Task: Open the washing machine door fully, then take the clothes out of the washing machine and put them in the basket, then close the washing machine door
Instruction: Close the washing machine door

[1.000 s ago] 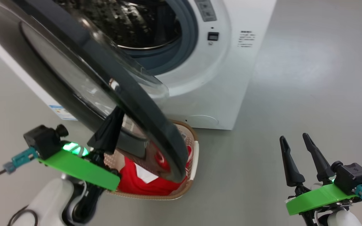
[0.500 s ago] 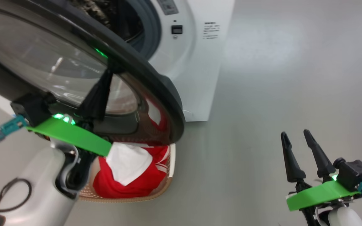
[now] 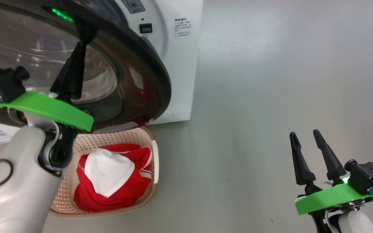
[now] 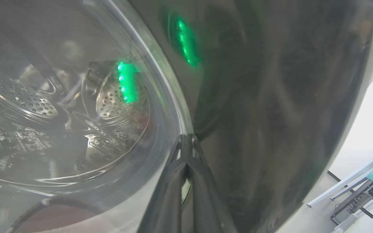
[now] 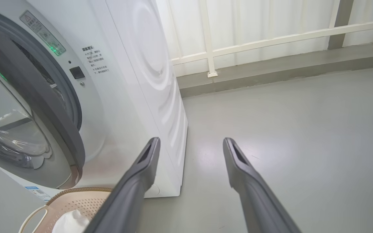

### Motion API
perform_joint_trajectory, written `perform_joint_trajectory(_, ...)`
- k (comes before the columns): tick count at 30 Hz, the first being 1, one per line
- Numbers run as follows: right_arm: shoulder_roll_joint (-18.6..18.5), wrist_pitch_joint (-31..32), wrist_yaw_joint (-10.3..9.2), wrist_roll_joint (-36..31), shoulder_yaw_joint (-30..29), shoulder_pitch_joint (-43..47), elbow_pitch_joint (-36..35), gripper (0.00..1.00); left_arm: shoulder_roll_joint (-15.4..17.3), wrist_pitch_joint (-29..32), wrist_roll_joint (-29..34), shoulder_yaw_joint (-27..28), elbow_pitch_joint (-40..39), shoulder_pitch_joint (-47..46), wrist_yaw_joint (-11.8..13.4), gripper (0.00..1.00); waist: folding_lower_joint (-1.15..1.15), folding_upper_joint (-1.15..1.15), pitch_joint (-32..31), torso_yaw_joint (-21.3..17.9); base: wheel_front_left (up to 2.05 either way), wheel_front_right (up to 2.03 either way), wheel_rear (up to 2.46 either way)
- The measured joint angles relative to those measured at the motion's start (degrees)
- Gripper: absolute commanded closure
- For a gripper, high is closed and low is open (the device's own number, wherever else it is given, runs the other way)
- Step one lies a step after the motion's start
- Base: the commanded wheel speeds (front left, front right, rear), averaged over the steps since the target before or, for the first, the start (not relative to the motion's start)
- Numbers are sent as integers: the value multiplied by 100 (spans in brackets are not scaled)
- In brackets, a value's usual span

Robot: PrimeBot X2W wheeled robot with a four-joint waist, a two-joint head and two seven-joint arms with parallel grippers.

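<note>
The clothes (image 3: 108, 174) are lying in the basket (image 3: 118, 139), which is sitting before the washing machine (image 3: 181, 71), beneath the washing machine door (image 3: 149, 76).

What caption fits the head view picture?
Shut left gripper rests against the black-rimmed round glass door, above a cream perforated basket holding red-and-white clothes.

Bright, even light; green glare streaks the washing machine door (image 4: 238, 97).

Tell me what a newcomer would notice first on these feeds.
The big black-rimmed washing machine door looms at the head view's upper left, with the shut left hand touching its glossy rim with its tips. Below it, bright red-and-white clothes lie in the cream basket. The right hand hangs open at lower right over the grey floor.
</note>
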Motion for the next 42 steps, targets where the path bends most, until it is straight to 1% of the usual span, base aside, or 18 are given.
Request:
perform_joint_trajectory(10, 0, 0, 0, 88, -18, -64, -5, 0, -92, 0, 87, 176, 162, -89, 0, 100, 0, 0, -4, -37, 0, 0, 0)
perform_joint_trajectory(16, 1, 0, 0, 86, -46, -58, -9, 0, -194, 0, 129, 233, 62, 118, -9, 100, 0, 0, -66, 34, 0, 0, 0)
perform_joint_trajectory(22, 2, 0, 0, 60, -88, -45, -10, 0, -201, 0, 294, 471, -123, 754, -12, 100, 0, 0, -168, 111, 0, 0, 0)
perform_joint_trajectory(25, 2, 0, 0, 40, -166, -41, -12, 0, -212, 0, 356, 684, -248, 1155, -14, 100, 0, 0, -218, 159, 0, 0, 0)
perform_joint_trajectory(26, 2, 0, 0, 40, -166, -41, -12, 0, -212, 0, 356, 684, -248, 1155, -14, 100, 0, 0, -218, 159, 0, 0, 0)
perform_joint_trajectory(31, 3, -1, 0, 20, -190, 15, -24, 0, -237, 0, 648, 1026, -431, 1742, -14, 100, 0, 0, -299, 251, 0, 0, 0)
perform_joint_trajectory(34, 5, 0, 0, -66, -199, 129, -26, 0, -322, 0, 804, 1250, -546, 2063, -14, 100, 0, 0, -338, 308, 0, 0, 0)
perform_joint_trajectory(36, 8, 0, 0, -71, -203, 180, -30, 0, -401, 0, 914, 1407, -630, 2252, -14, 98, 0, 0, -363, 342, 0, 0, 0)
perform_joint_trajectory(37, 10, 0, 0, -78, -209, 184, -30, 0, -441, 0, 1000, 1530, -719, 2444, -14, 95, 0, 0, -397, 367, 0, 0, 0)
perform_joint_trajectory(38, 10, 0, 0, -78, -213, 185, -30, 0, -455, 0, 1040, 1584, -762, 2542, -14, 89, 0, 0, -413, 378, 0, 0, 0)
perform_joint_trajectory(42, 11, 0, 0, -81, -229, 193, -26, 0, -549, 0, 1169, 1775, -921, 2895, -14, 80, 0, 0, -481, 416, 0, 0, 0)
